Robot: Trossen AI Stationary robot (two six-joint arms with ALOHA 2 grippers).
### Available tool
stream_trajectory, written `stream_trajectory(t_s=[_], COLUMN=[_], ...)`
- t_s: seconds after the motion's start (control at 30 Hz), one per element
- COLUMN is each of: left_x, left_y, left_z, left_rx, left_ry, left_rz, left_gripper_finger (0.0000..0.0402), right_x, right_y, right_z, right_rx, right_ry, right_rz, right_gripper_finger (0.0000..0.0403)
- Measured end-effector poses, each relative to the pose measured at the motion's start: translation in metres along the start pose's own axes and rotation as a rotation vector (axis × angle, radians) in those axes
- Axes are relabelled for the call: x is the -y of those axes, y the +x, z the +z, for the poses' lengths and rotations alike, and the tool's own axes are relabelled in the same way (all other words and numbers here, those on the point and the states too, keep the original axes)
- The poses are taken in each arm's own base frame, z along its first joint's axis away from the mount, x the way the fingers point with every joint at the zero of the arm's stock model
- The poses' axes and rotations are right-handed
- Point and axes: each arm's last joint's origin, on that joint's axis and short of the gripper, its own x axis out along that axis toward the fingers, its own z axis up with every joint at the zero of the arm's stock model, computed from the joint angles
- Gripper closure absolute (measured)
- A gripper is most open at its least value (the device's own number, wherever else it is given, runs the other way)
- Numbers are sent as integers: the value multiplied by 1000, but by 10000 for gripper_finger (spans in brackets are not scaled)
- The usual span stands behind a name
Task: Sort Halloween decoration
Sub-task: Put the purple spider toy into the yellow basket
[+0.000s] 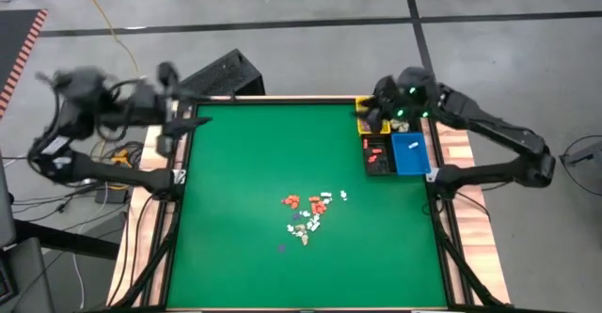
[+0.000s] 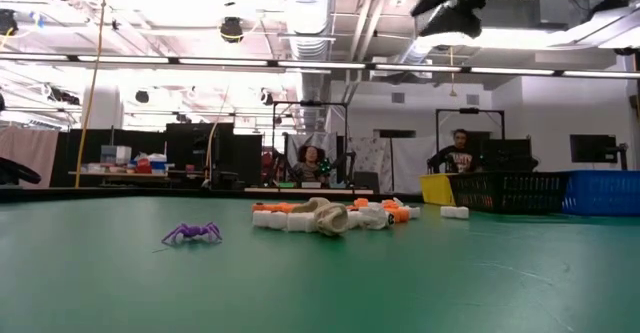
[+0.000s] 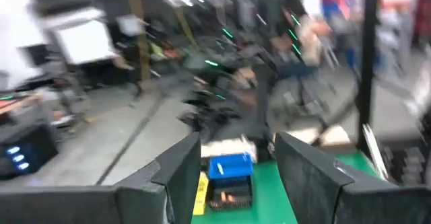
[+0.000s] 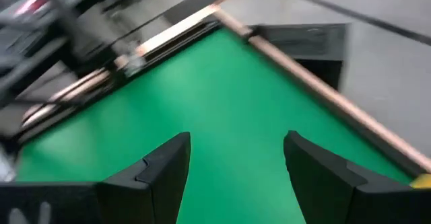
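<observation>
**Both hands empty, trinkets heaped mid-worktop, bins at right edge**

Setting: open workshop floor, concrete, bright ceiling strips; people seated at desks far behind, seen in the low view. Green worktop [image 1: 245, 163] with a wood rim.

Halloween decoration [image 1: 308, 211]: loose cluster of cream-white and orange-red pieces lying a little right of centre on the worktop, toward the near edge. One purple spider-like trinket [image 2: 191, 233] lies apart from the heap. Nothing held, nothing lifted.

Bins: yellow bin [image 1: 365, 116], black bin [image 1: 377, 156] and blue bin [image 1: 408, 153] sit side by side at the right rim, well apart from the heap. The black one already shows something orange-red inside. Judgement: bins grouped on one side so one arm can drop by colour without crossing the pile.

Left hand [image 3: 236, 173]: fingers apart, empty, raised off the worktop at its far-left corner, pointing across toward the bins.

Right hand [image 4: 237, 158]: fingers apart, empty, up above the bins, looking across bare green.

Judgement: sorting well under way; some pieces still unsorted. Small, crowded pieces make a clean single pick hard.
</observation>
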Motion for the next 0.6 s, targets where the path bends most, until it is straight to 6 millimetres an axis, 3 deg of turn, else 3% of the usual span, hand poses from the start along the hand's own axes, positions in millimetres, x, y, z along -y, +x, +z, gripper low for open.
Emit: stream_trajectory(t_s=[0.1, 0.2, 0.37, 0.6], left_x=[7, 14, 25, 38], left_y=[-30, -44, -50, -39], left_z=[-36, -77, -132, -187], left_rx=[114, 171, 157, 27], left_ry=[-97, -199, -320, -398], left_rz=[93, 121, 96, 75], left_gripper_finger=[221, 221, 221, 221], right_x=[-27, -59, -115, -170], right_y=[18, 42, 82, 138], right_z=[-6, -17, -49, -122], right_rx=[-32, -74, -131, -253], right_ry=[-68, -126, -219, -340], right_rz=[114, 232, 329, 306], right_gripper_finger=[143, 143, 143, 143])
